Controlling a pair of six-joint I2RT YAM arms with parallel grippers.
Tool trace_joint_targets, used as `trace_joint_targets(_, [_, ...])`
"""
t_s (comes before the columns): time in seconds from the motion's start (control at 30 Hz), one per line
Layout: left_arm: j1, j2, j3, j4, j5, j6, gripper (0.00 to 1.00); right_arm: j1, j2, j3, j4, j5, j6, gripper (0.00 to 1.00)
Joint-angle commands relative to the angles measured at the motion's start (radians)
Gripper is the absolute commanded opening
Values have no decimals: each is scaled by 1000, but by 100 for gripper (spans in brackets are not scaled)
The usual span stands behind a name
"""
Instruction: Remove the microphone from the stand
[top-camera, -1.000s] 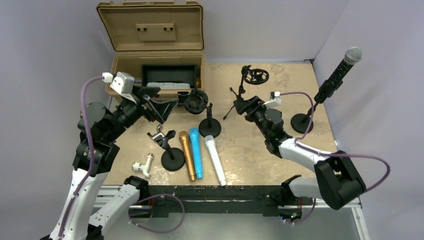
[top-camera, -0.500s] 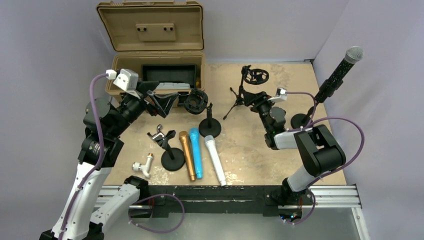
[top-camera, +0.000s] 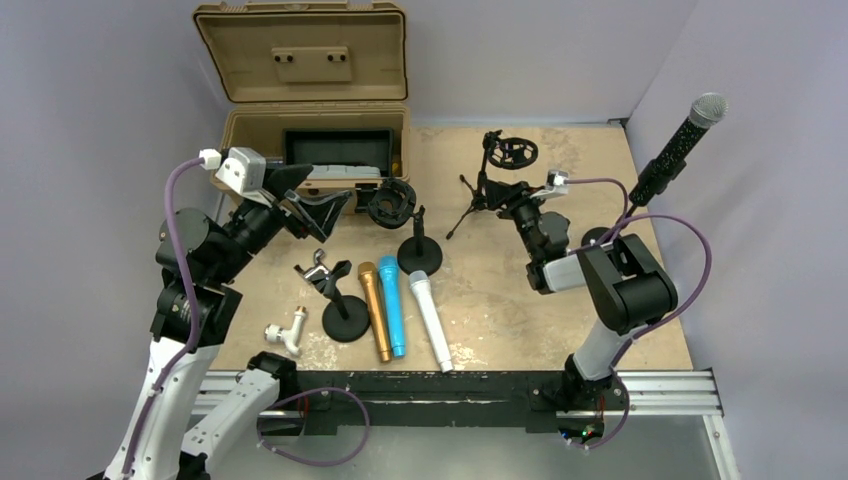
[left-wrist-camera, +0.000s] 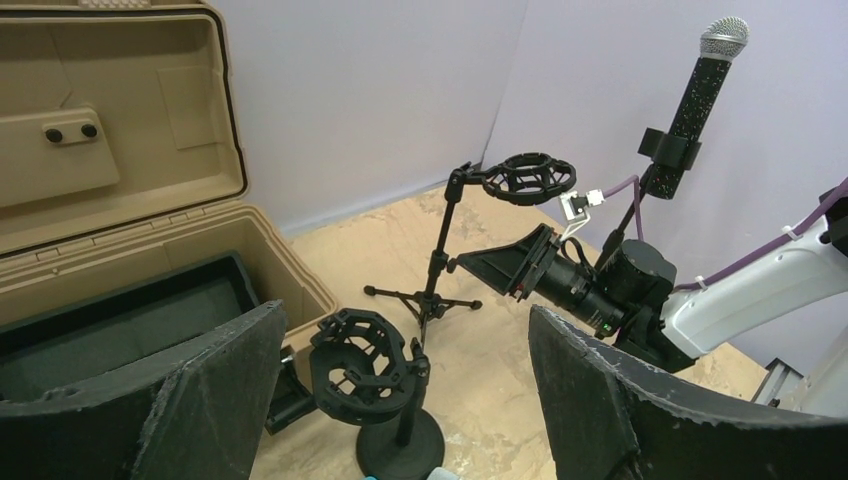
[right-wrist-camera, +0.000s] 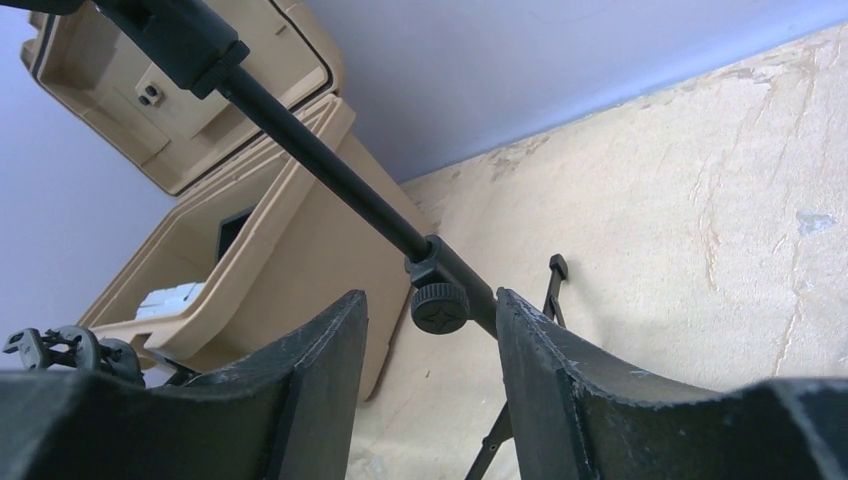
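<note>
Here, microphone (top-camera: 688, 135) at far right, well apart from right gripper (top-camera: 498, 193)

Above the right claw (right-wrist-camera: 430, 305) the tripod (right-wrist-camera: 330, 170) runs off the picture's top corner, and just below the claw's tips its pole vanishes behind one finger (right-wrist-camera: 600, 390). Well beyond the left claw (left-wrist-camera: 405, 320), the stand (left-wrist-camera: 667, 150) has its base hidden behind the right arm (left-wrist-camera: 760, 290).

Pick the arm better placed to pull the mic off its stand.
Right. The mic stands at the table's right edge, on that arm's side. The left fingers hover by the case, far across. But the right fingers straddle the tripod pole now, so they'd need re-aiming.
</note>
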Motion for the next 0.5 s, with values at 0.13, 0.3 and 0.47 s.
trace_joint_targets(0.13, [29, -1, -7, 67, 45, -23, 88, -2, 32, 64, 55, 23, -65, 47])
trace_joint_targets(0.3, [42, 2, -11, 80, 60, -39, 88, 5, 53, 94, 32, 28, -77, 46])
trace_joint_targets(0.47, [53, 1, -15, 88, 66, -47, 88, 14, 64, 103, 28, 23, -97, 45])
